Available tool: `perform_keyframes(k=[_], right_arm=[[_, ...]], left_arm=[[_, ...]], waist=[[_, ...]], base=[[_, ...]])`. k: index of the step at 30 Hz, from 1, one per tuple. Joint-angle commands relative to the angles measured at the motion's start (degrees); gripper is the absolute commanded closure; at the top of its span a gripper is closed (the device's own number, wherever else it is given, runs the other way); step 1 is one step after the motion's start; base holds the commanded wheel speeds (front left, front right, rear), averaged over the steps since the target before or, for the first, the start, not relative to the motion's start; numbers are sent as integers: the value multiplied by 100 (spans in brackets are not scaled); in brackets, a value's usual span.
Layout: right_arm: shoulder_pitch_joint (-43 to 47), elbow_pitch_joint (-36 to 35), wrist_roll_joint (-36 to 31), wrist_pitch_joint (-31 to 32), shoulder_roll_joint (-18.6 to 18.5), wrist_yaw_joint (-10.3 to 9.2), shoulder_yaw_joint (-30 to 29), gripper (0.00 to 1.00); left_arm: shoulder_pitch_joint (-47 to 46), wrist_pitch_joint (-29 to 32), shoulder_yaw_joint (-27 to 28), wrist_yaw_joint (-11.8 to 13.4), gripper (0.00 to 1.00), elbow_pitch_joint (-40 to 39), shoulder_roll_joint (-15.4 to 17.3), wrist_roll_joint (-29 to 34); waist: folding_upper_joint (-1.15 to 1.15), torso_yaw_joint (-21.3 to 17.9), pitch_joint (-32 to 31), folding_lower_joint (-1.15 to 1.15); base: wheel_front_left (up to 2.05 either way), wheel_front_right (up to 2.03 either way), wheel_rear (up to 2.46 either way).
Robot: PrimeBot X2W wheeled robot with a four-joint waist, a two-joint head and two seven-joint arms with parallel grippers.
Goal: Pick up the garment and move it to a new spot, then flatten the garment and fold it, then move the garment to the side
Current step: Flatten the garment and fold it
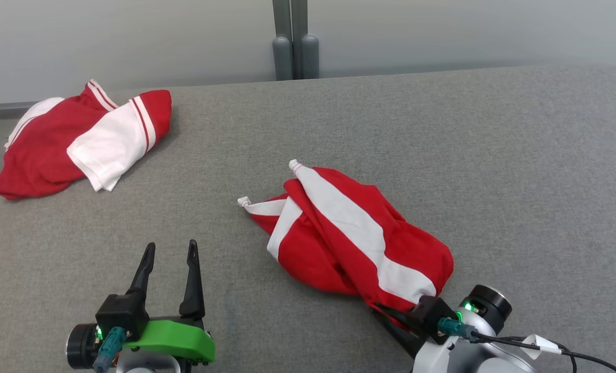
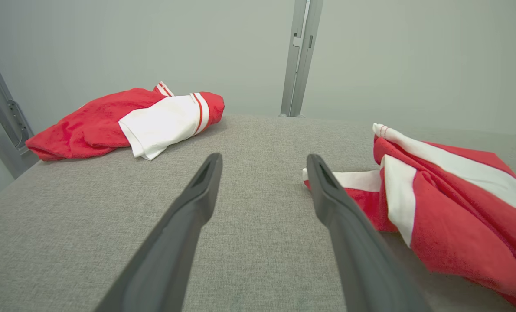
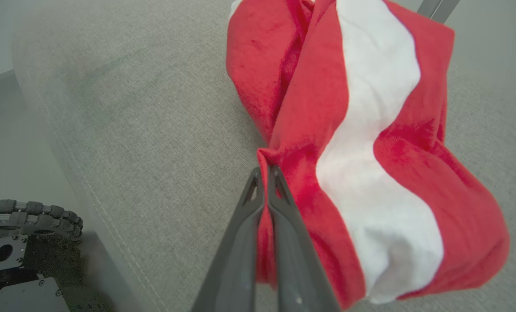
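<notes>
In the right wrist view the right claw point(image 3: 264, 171) rises at bottom centre, its two fingers pressed together on a fold of red cloth at the near edge of the garment point(image 3: 370, 143). In the head view that pinch is in sight at lower right. The same wrist view has a cable chain point(image 3: 32, 212) at its lower left, below the table's edge.

The left claw point(image 1: 171, 247) sits at lower left of the head view, fingers spread wide and holding nothing, over bare table point(image 1: 494, 155). The garment, red with white bands, lies bunched in the middle of the head view. A second garment point(image 1: 80, 140), also red and white, lies crumpled at upper left, well apart from the first. A grey post point(image 1: 295, 41) stands at top centre.

There are two claws, two garments, one table and one post.
</notes>
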Motion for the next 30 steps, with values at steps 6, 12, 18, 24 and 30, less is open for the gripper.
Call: perform_keyframes(k=[6, 12, 18, 24, 30], right_arm=[[128, 393, 62, -126, 28, -4, -48, 100], [205, 771, -104, -439, 280, -4, -528, 0], [411, 665, -1, -704, 496, -4, -980, 0], [425, 1, -37, -726, 507, -4, -1359, 0], [17, -471, -127, -221, 498, -4, -1585, 0]], left_arm=[[89, -5, -17, -30, 0, 37, 12, 74], [151, -5, -48, -28, 0, 76, 12, 67], [249, -5, -40, -17, 0, 73, 12, 60], [300, -5, -93, -33, 0, 75, 12, 51], [228, -5, -125, 0, 0, 43, 12, -1]], waist=[[0, -51, -45, 0], [0, -43, -138, 0], [0, -45, -258, 0], [0, 53, -344, 0], [0, 338, -258, 0]], base=[[0, 0, 0], [0, 0, 0], [0, 0, 0], [0, 0, 0], [0, 0, 0]])
